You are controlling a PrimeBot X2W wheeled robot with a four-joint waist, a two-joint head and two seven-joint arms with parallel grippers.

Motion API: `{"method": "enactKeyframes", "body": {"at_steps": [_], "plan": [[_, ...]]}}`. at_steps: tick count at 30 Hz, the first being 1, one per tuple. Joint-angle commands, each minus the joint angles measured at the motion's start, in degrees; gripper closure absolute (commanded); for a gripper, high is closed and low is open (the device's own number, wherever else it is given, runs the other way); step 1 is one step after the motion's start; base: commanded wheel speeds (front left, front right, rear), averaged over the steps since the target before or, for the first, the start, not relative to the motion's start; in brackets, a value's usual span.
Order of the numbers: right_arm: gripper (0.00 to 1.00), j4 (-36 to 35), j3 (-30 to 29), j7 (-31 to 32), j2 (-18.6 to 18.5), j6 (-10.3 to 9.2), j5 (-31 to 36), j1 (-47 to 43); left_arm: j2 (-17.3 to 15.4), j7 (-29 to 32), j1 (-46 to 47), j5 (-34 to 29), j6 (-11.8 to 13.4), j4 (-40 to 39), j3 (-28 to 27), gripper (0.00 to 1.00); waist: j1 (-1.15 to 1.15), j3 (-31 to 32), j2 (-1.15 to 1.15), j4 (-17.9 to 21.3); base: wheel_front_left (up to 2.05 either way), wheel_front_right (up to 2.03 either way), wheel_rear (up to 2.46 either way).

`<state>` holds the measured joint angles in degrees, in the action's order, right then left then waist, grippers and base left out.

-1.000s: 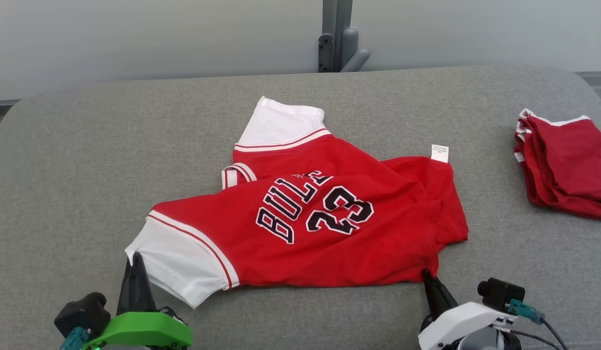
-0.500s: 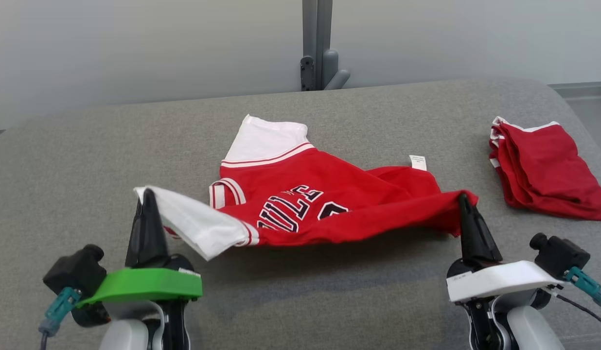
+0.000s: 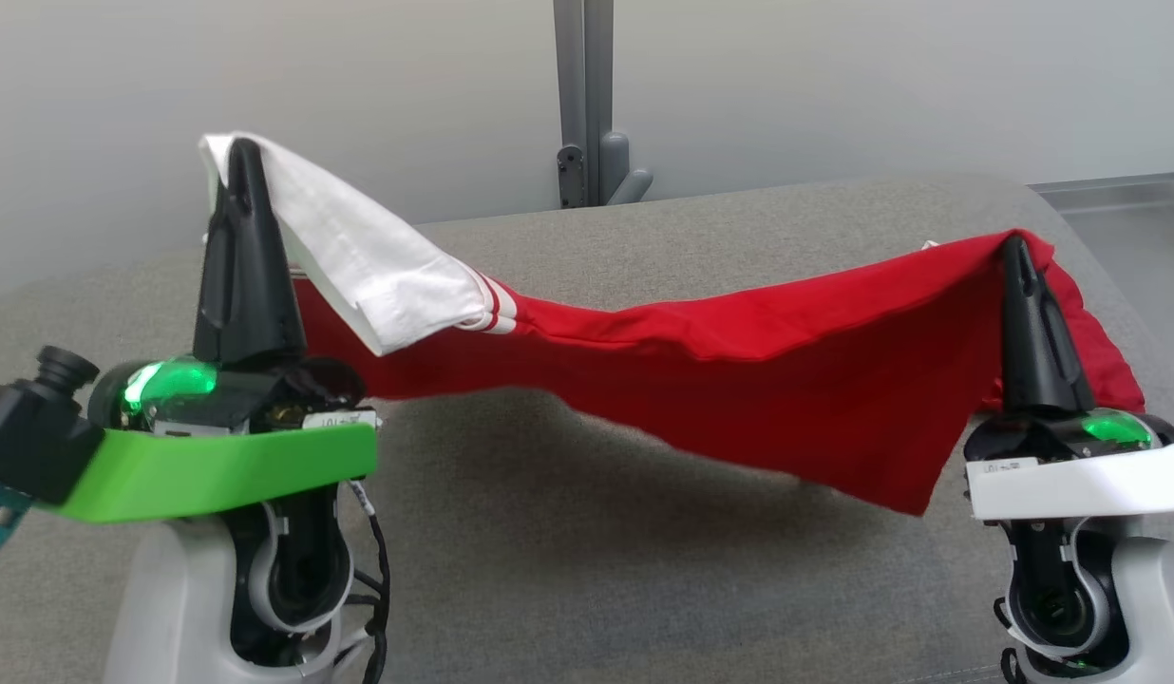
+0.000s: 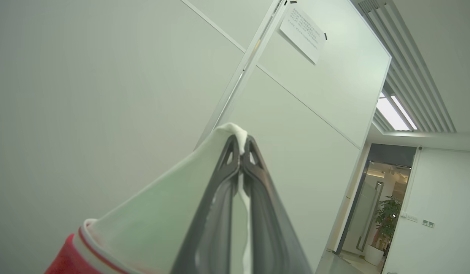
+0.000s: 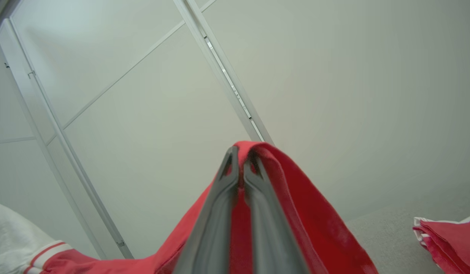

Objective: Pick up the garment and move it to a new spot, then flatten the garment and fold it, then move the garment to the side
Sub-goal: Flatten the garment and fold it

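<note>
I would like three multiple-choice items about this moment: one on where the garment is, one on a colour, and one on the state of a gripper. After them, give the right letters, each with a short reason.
1. Where is the garment relative to the grey surface?
A. spread flat on it
B. held up above it
C. folded in a pile on it

2. What colour is the part pinched by the left gripper?
A. white
B. red
C. black

3. What is the state of the right gripper?
A. wide open
B. shut on the garment's red edge
C. shut on nothing

Key:
1 B: in the head view the cloth spans between the two raised grippers, with its shadow below.
2 A: the white sleeve is caught at its tip.
3 B: red cloth is clamped at its tip.
</note>
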<state>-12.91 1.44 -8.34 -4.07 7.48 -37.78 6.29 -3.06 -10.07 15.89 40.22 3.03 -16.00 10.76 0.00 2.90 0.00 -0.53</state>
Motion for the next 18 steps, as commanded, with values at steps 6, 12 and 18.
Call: {"method": "enactKeyframes", "body": {"at_steps": [6, 12, 18], "plan": [[1.00, -7.71, -2.72, 3.29, -0.14, 0.01, 0.51, -0.11, -1.37, 2.63, 5.15, -0.15, 0.66, -7.61, -0.29, 1.00, 0.00, 0.80, 0.00, 0.83, 0.00, 0.00, 0.00], [1.00, -14.67, -5.79, 5.88, 0.29, 0.01, -0.39, -1.54, -2.98, 5.73, 9.41, -1.10, 1.58, -13.03, -0.38, 1.00, 0.00, 0.69, 0.00, 1.31, 0.00, 0.00, 0.00], [1.00, -17.74, -8.26, 8.79, 0.56, 0.01, -0.24, -2.17, -4.01, 8.54, 13.13, -1.15, 2.22, -12.52, -0.51, 1.00, 0.00, -0.84, 0.00, 1.68, 0.00, 0.00, 0.00]]}}
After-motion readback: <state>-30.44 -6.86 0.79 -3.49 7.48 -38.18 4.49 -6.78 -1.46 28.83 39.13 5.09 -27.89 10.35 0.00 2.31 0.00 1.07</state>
